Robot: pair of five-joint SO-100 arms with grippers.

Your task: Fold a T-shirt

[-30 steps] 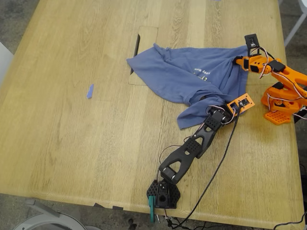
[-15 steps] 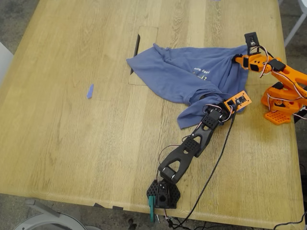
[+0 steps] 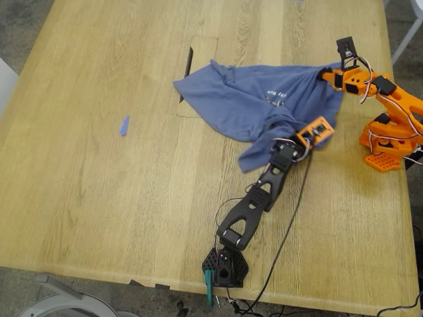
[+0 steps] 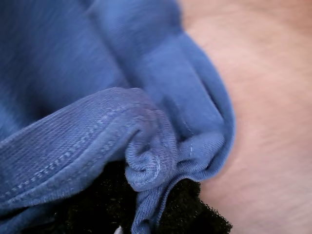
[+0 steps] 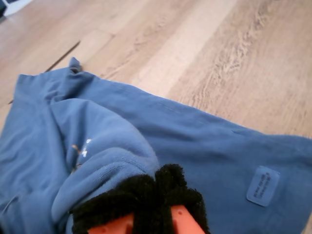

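The slate-blue T-shirt [image 3: 238, 99] lies crumpled on the wooden table [image 3: 99, 198], with a small print [image 3: 277, 98] on its chest. My first gripper [image 3: 288, 127], on the black arm, is shut on a bunched hem [image 4: 141, 161] at the shirt's near edge. Its black pads [image 4: 190, 209] show under the fabric. My second gripper [image 3: 326, 74], on the orange arm, is shut on the shirt's far corner at the exterior view's right. Its foam-padded fingertips [image 5: 161, 187] pinch a fold [image 5: 102, 170] there. A neck label [image 5: 263, 185] faces up.
A small blue scrap [image 3: 123, 125] lies apart at the exterior view's left. A dark slot [image 3: 186, 72] in the table runs beside the shirt's left corner. The orange arm's base [image 3: 390, 142] stands at the right edge, the black arm's base [image 3: 225, 267] at the near edge, trailing cables [image 3: 291, 218].
My first gripper moved left and farther from the near edge in the exterior view, dragging the bunched hem with it. My second gripper rose slightly, still holding the corner.
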